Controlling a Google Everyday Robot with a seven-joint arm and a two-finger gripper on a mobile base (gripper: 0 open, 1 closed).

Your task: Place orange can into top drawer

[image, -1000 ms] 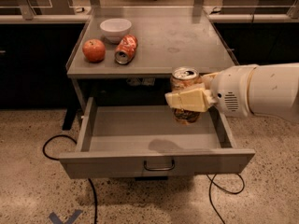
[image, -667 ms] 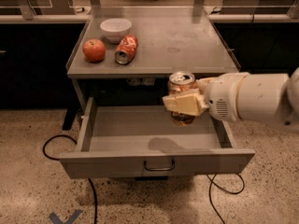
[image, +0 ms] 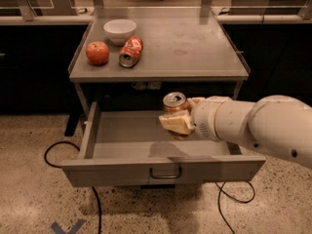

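Here, labels first. The slim orange can (image: pixel 174 101) has golden-brown mottled sides under a silver top with a pull-tab, and no writing on it can be read. A redder orange-red can (image: pixel 130 51) lies on its side on the grey metal surface (image: pixel 195 48). It carries white lettering, too small to make out.

Arm: a thick white arm (image: pixel 253 126) enters from the frame's 3 o'clock edge and reaches roughly level toward 9 o'clock. Its claw (image: pixel 178 122), with pale cream fingers, is clamped on the lower body of the orange can and holds it upright.

The can hangs over the inside of the wide grey metal top drawer (image: pixel 122 167), which is pulled out. It sits about mid-width, toward the drawer's 12 o'clock side, and its shadow falls on the drawer floor beneath. A small curved handle (image: pixel 165 172) sits at the front panel's centre.

Toward the surface's 10 o'clock corner:
- a white bowl (image: pixel 120 29)
- a red apple (image: pixel 97 52) at the bowl's 7 o'clock
- the lying can just beside the apple, at its 3 o'clock

Black cables (image: pixel 98 211) trail on the speckled floor around the drawer's 7 o'clock.
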